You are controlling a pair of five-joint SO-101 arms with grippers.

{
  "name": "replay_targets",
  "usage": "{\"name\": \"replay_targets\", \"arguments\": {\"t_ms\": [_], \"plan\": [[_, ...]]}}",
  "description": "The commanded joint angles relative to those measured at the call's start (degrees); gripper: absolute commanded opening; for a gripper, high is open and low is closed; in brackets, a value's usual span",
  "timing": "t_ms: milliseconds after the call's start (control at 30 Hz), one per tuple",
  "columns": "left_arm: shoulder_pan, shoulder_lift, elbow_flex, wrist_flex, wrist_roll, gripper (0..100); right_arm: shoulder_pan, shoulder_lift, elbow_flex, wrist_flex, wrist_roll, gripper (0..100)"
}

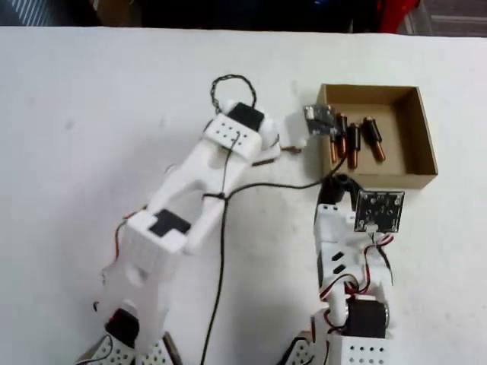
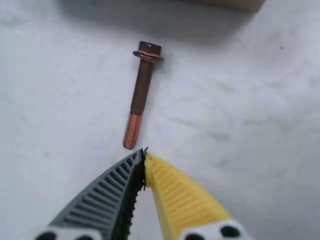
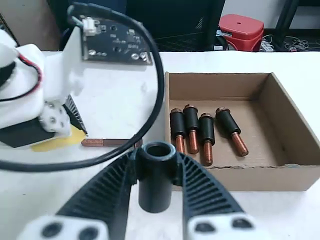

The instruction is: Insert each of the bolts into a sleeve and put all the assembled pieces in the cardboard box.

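Lying on the white table (image 2: 250, 125), a copper flange-headed bolt (image 2: 140, 95); left gripper (image 2: 144, 156) closed and empty just beside it; right gripper (image 3: 156, 161) clamps a black sleeve (image 3: 156, 190).

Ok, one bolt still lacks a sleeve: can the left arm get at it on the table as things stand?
Probably yes. The bolt lies bare on the table just past the shut jaws of the left arm, threaded end toward them, nothing between. They would have to open first.
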Motion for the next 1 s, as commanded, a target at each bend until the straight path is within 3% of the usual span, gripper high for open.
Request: {"name": "replay_targets", "arguments": {"t_ms": [0, 500, 967], "plan": [[2.2, 2.8, -9.7, -1.0, 3.1, 3, 1.3, -0.7, -0.5, -0.9, -0.5, 1.7], [3.6, 18.0, -32.9, 4.6, 3.1, 11, 4.9, -0.7, -0.4, -0.2, -0.5, 1.7], [4.5, 24.5, -40.0, 8.7, 0.5, 14, 4.5, -0.7, -0.4, -0.2, -0.5, 1.7]]}}
